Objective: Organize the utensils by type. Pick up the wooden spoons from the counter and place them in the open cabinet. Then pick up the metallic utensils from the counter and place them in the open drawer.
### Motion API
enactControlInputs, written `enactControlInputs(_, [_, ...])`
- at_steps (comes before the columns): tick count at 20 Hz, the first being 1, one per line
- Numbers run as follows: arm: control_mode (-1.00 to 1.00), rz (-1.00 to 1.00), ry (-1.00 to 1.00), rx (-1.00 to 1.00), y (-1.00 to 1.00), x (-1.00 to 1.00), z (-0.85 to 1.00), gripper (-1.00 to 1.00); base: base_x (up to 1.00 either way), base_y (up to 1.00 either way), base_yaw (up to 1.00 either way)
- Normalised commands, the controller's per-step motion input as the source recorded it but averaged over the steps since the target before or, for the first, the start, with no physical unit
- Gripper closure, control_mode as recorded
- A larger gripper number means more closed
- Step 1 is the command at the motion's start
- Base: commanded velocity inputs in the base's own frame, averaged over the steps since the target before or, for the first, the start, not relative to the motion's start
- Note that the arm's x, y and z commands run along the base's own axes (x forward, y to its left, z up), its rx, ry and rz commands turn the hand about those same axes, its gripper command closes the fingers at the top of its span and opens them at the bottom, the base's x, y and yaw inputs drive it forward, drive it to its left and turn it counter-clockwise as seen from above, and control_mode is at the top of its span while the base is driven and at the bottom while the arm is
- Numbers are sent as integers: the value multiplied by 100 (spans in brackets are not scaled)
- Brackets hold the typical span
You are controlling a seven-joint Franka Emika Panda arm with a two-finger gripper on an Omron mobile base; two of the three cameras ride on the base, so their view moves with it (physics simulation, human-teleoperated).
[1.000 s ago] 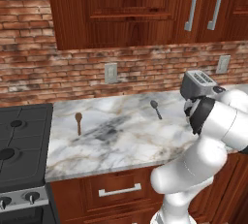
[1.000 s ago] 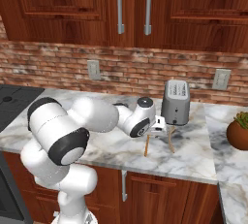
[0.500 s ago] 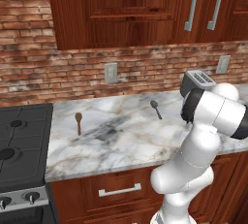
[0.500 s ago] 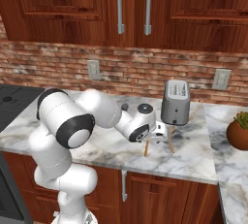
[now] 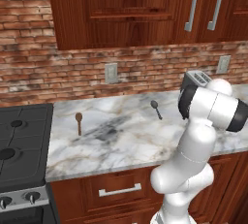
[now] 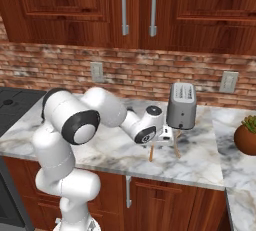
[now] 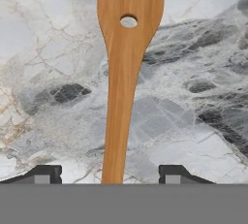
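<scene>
Hand view, pale wooden spoon (image 7: 124, 77) on marble counter (image 7: 193, 121), handle between parted fingertips (image 7: 46, 173), untouched

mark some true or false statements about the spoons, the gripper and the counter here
1. The pale wooden spoon lies on the marble counter between the fingertips of the gripper. True.
2. That spoon has a hole in its bowl. True.
3. The dark brown wooden spoon is inside a cabinet. False: it lies on the counter near the stove.
4. The metal spoon is in the gripper. False: it lies on the counter, apart from it.
5. A toaster stands on the counter by the brick wall. True.
</scene>
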Motion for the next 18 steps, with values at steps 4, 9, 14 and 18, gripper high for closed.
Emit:
enactControlInputs(4, [-100, 0, 6, 0, 0, 0, -44, 100, 0, 0, 0])
enactControlInputs(9, [-100, 0, 8, 0, 0, 0, -35, 100, 0, 0, 0])
enactControlInputs(14, [-100, 4, 0, 1, 0, -8, -17, 100, 0, 0, 0])
enactControlInputs(18, [-100, 4, -6, 2, 2, -31, -1, 100, 0, 0, 0])
